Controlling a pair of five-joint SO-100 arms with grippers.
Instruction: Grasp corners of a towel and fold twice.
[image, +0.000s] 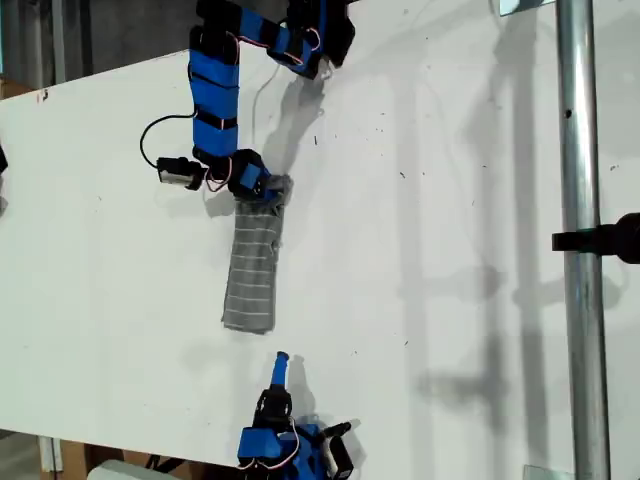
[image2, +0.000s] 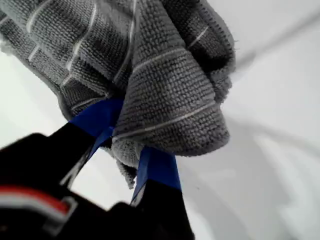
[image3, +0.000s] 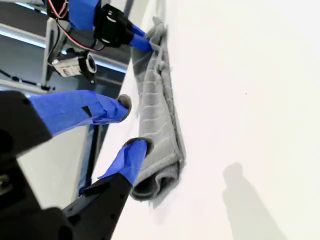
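The flat white counter (image: 450, 250) carries 1 grey towel with thin white stripes (image: 250, 275), folded into a long narrow strip. The towel lies flat near the counter's middle in the exterior view. Small dark specks mark the white surface around it.

The towel (image: 252, 268) lies folded into a narrow strip on the worktop (image: 450, 250), a little towards the exterior view's left. My first claw (image: 272, 196) sits at the strip's far end, jaws pinched on the bunched cloth. My second claw (image: 281, 362) stands apart from the strip's near end, jaws parted. A pole (image: 582, 240) runs down the exterior view's right.
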